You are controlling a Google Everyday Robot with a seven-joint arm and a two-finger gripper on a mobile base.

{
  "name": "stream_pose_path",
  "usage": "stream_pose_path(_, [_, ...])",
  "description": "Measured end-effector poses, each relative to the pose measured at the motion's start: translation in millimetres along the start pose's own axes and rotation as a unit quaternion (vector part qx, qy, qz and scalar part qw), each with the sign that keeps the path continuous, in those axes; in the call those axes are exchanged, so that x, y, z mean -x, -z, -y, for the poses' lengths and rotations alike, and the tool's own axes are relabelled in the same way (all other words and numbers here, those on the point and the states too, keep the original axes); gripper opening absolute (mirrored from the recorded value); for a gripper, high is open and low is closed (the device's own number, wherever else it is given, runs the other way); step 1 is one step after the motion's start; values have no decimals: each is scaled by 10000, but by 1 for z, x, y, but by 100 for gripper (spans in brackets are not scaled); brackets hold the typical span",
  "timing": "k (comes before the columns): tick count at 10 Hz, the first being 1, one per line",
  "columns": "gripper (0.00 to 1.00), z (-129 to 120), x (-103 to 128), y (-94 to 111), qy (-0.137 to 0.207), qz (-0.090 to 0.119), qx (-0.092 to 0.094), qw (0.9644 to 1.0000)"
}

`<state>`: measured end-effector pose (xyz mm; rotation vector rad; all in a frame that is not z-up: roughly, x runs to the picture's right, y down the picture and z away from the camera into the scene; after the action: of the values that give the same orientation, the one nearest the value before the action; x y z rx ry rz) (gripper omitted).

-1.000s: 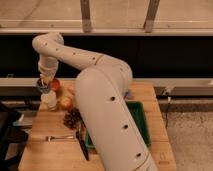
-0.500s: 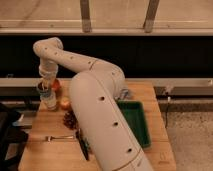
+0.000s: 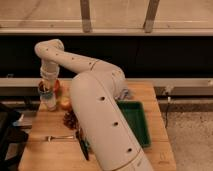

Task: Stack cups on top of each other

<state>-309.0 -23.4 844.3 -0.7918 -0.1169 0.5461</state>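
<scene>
Cups at the far left edge of the tabletop (image 3: 107, 161), gripper (image 3: 46, 89) right on top of them

The cream-white cup (image 3: 49, 102) stands upright with a light-blue cup (image 3: 46, 93) seemingly nested in its mouth. They're probably light, stiff and a bit slick, so gripping by the rim wall seems best. The gripper is shut, but I honestly can't tell whether it's holding anything.

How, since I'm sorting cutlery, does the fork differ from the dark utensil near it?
The fork is pale and thin; the dark utensil is black and broader. The fork lies crosswise; the utensil runs front to back, partly hidden by the arm. Both lie flat on the table, away from the gripper, which is at the far left above the cream cup.
</scene>
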Motion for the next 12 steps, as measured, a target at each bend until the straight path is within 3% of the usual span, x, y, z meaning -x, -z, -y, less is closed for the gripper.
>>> stream_pose_path(2, [5, -1, -5, -2, -30, -48, 41, 10000])
stream_pose_path(7, [55, -3, -13, -4, -28, -50, 132, 9999])
stream_pose_path(8, [61, -3, -13, -4, -20, -42, 137, 9999])
stream_pose_path(12, [62, -4, -13, -4, -13, -41, 139, 9999])
